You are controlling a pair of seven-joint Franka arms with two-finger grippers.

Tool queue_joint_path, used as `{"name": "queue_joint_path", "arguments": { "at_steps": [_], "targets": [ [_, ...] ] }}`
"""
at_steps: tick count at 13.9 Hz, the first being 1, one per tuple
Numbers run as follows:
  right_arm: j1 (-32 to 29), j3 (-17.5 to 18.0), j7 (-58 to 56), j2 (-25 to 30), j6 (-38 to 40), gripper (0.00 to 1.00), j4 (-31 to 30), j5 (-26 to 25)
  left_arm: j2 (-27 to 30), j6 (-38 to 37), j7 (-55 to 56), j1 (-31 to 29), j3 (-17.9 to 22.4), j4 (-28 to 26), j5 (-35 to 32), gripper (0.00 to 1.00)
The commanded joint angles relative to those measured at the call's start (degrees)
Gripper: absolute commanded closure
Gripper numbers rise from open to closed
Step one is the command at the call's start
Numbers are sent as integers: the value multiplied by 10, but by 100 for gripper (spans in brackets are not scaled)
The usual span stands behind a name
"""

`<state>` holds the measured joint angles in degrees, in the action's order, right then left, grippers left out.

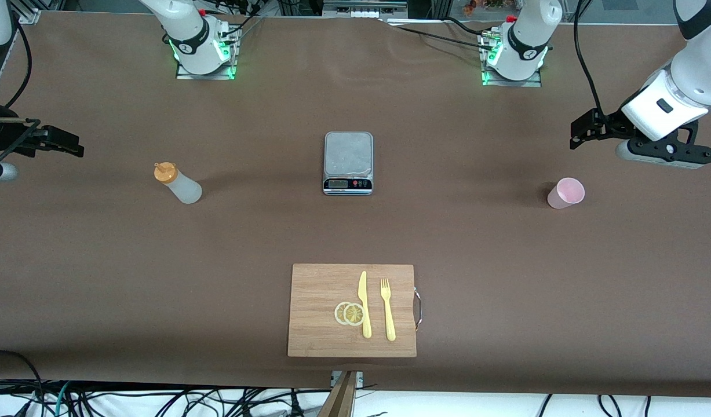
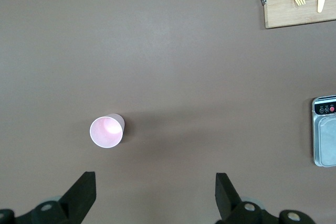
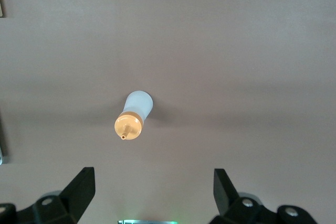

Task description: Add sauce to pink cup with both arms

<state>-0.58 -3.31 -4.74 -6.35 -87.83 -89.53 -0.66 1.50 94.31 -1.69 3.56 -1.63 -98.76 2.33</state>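
- Sauce bottle [image 1: 178,183]: translucent whitish, orange-capped, upright toward the right arm's table end.
- Pink cup [image 1: 565,193]: pale, upright, toward the left arm's end.
- Left gripper [image 2: 156,188] and right gripper [image 3: 154,184]: fingers apart, hovering, partly cut off.

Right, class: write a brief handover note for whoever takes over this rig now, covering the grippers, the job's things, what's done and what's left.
Left gripper: open, holding nothing, over the table by the pale pink plastic cup.
Right gripper: open, holding nothing, over the table by the whitish squeeze bottle with orange cap.
Both stand upright, level with the grey scale, at their arms' ends of the table.
Done: nothing.
Left: grasp both, squeeze sauce into the cup.
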Motion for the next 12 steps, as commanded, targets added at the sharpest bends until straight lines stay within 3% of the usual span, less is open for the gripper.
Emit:
{"name": "queue_joint_path", "arguments": {
  "at_steps": [1,12],
  "targets": [
    [-1,0,9,-2,6,0,9,-2,-31,-4,5,1,2,41,-14,0],
    [-2,-6,2,-2,5,0,9,-1,-33,-18,0,0,5,45,-14,0]
  ]
}}
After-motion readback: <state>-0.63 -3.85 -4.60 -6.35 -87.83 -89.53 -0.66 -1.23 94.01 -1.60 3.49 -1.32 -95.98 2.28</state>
